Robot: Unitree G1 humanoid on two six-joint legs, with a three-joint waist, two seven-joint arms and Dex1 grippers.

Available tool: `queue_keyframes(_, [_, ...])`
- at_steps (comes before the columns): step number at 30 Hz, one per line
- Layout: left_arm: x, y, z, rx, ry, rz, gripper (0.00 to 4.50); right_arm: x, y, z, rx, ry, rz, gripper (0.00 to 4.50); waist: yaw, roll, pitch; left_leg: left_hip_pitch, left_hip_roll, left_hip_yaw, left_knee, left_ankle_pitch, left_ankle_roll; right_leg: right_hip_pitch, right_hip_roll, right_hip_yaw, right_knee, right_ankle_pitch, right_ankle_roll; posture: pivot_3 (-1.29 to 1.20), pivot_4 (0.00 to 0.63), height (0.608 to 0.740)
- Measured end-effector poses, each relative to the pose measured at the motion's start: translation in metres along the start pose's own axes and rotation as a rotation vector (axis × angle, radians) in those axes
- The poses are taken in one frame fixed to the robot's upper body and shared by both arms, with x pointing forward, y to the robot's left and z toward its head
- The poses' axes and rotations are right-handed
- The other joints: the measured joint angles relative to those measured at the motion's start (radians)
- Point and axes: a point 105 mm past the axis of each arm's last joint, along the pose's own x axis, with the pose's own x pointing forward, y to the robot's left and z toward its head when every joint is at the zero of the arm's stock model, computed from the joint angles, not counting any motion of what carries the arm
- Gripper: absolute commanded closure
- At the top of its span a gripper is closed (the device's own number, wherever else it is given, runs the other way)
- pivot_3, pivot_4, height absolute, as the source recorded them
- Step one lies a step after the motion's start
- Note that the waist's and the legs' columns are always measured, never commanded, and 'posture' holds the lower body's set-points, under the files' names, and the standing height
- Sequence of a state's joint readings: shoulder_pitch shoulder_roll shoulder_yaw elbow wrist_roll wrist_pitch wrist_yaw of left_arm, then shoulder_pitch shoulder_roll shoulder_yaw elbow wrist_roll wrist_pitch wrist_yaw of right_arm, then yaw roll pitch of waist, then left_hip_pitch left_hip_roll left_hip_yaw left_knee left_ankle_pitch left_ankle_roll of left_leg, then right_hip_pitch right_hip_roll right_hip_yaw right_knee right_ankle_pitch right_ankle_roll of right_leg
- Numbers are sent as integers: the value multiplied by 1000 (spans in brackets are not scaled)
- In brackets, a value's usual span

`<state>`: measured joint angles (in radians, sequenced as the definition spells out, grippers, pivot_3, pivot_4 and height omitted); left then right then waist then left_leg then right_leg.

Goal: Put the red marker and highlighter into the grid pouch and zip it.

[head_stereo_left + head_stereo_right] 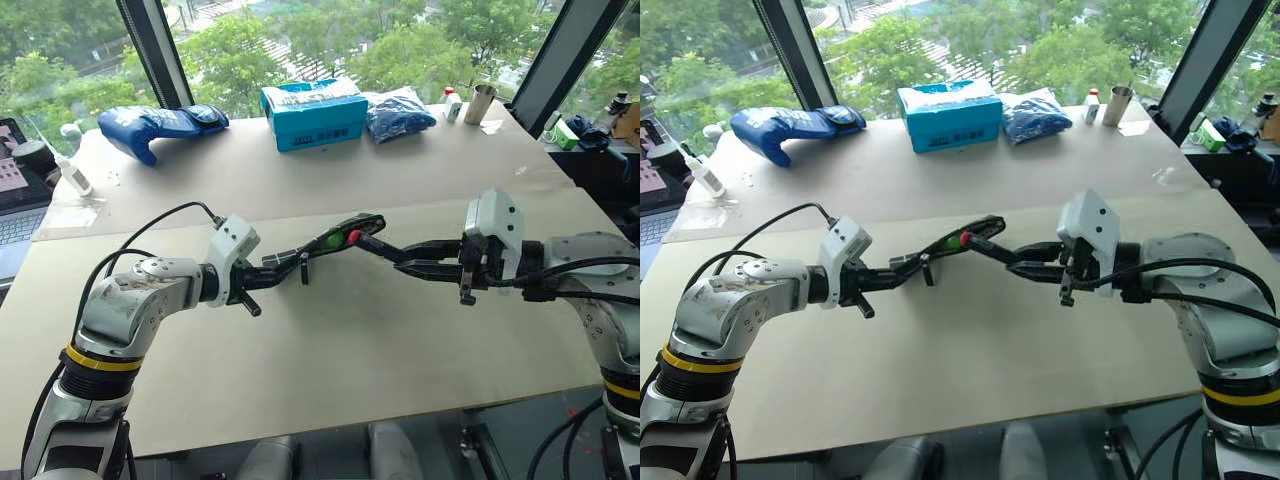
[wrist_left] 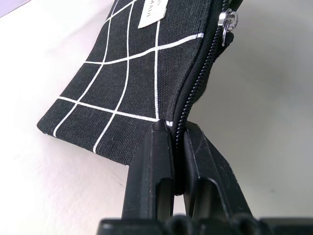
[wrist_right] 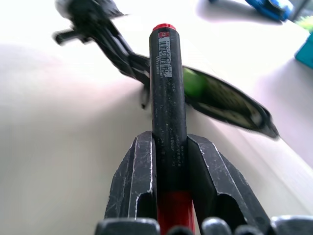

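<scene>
The left end effector (image 1: 300,262) is clenched on the zipper edge of the grid pouch (image 1: 338,234), holding it up above the counter (image 1: 330,340); in the left wrist view its two black fingers (image 2: 155,166) pinch the pouch's zippered seam, and the metal zipper pull (image 2: 227,22) sits farther along that edge beside a small white label (image 2: 152,12). The pouch hangs open, and the lime-green cap of the highlighter (image 1: 331,240) shows inside its mouth. The right end effector (image 1: 390,251) grasps the red marker (image 3: 167,93) by its black barrel, the fingers closed on either side of it, and the marker's red tip (image 1: 354,237) is at the pouch opening, just beside the green cap. Along the counter's far edge lie a blue glove (image 1: 160,127), a teal box (image 1: 312,114), a blue bag (image 1: 398,112) and a metal cup (image 1: 481,103).
</scene>
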<state>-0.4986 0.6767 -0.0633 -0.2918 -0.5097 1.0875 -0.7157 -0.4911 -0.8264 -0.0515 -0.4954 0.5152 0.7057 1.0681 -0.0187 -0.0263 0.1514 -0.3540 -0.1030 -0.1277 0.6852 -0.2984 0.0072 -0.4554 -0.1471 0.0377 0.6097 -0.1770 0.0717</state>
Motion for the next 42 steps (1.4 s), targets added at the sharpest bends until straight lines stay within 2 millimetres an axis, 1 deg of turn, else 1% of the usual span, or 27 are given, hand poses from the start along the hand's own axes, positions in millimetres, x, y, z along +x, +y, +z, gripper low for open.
queue_keyframes(2, [0, 0, 0, 1, 0, -1, 4500, 9, 5, 3, -25, 9, 32, 3968, 4, 0, 0, 0, 0, 0, 0, 0, 0, 0, 0, 0, 0, 0, 0, 0, 150, 740])
queue_keyframes(4, [1, 0, 0, 4, 0, -3, 4500, 22, 7, -5, -37, 57, 40, 3968, 5, 0, 0, 0, 0, 0, 0, 0, 0, 0, 0, 0, 0, 0, 0, 0, 150, 740])
queue_keyframes(5, [1, -1, 0, 6, 0, -4, 4500, 30, 7, -13, -39, 99, 38, 3968, 5, 0, 0, 0, 0, 0, 0, 0, -1, 0, 0, 0, 0, 0, 0, 0, 150, 740])
queue_keyframes(6, [1, -1, 0, 8, 0, -6, 4500, 34, 7, -17, -35, 122, 38, 3968, 5, 0, 0, -1, 0, 0, 0, 0, -1, 0, -1, 0, 0, 0, 0, 0, 150, 740])
queue_keyframes(8, [2, -2, -1, 18, 5, -8, 4500, 43, -1, -31, -51, 216, 10, 3968, 5, 0, 0, -1, -1, 0, 1, 0, -1, -1, -1, 0, 0, 0, 0, 0, 150, 740])
queue_keyframes(10, [4, -2, -1, 29, 10, -8, 4500, 49, -13, -40, -71, 284, -31, 3968, 5, 0, 0, -1, -1, 0, 1, 1, -1, -1, -1, 0, 0, 0, 0, 0, 150, 740])
queue_keyframes(12, [4, -2, -1, 37, 10, -7, 4500, 52, -23, -47, -76, 326, -64, 3968, 5, 0, 0, -1, -1, 0, 1, 1, -1, -1, 0, 0, 0, 0, 0, 0, 150, 740])
queue_keyframes(16, [3, 0, -2, 44, 19, 3, 4500, 57, -31, -50, -95, 345, -92, 3968, 4, 0, 0, -2, -1, 0, 1, 0, -1, -1, 0, 0, 1, 0, 0, 0, 150, 740])
queue_keyframes(18, [2, 0, -3, 46, 23, 7, 4500, 55, -37, -52, -100, 362, -111, 3968, 5, 0, 0, -2, -1, 0, 1, 0, -1, -1, 0, 0, 0, 0, 0, 0, 150, 740])
queue_keyframes(27, [3, -1, -9, 64, 53, 5, 4500, 49, -48, -64, -94, 416, -161, 3968, 3, 0, 0, -2, -1, 0, 1, 0, -1, -1, 0, 0, 0, 0, 0, 0, 150, 740])
queue_keyframes(30, [4, -1, -10, 84, 56, 1, 4500, 51, -52, -61, -178, 444, -175, 3968, 2, 0, 0, -2, -1, 0, 1, 0, -1, -1, 0, 0, 0, 0, 0, 0, 150, 740])
queue_keyframes(32, [5, -2, -10, 94, 57, 0, 4500, 57, -51, -61, -265, 475, -168, 3968, 2, 0, 0, -2, -1, 0, 1, 0, -1, -2, 0, 0, 0, 0, 0, 0, 150, 740])
queue_keyframes(34, [5, -2, -10, 96, 61, -5, 4500, 68, -44, -63, -365, 500, -139, 3968, 1, 0, 0, -2, -1, 0, 1, 0, -1, -2, 0, 0, 1, 0, 0, 0, 150, 740])
queue_keyframes(36, [6, -3, -11, 96, 62, -11, 4500, 86, -34, -62, -477, 497, -96, 3968, -2, 0, 0, -2, -2, 0, 1, 1, -1, -2, 0, 0, 1, 0, 0, 0, 150, 740])
queue_keyframes(37, [6, -3, -11, 96, 65, -11, 4500, 92, -32, -61, -530, 503, -89, 3968, -1, 0, 0, -2, -2, 0, 1, 1, -1, -2, 0, 0, 1, 0, 0, 0, 150, 740])
queue_keyframes(40, [6, -3, -12, 99, 69, -9, 4500, 101, -39, -58, -724, 551, -88, 3968, 0, 0, 0, -2, -2, 1, 1, 1, -1, -2, 0, 0, 1, 0, 0, 0, 150, 740])
queue_keyframes(42, [6, -3, -12, 100, 69, -13, 4500, 105, -43, -58, -821, 568, -91, 3968, 1, 0, 0, -2, -2, 1, 1, 1, -2, -2, 0, -1, 1, 0, 0, 0, 150, 740])
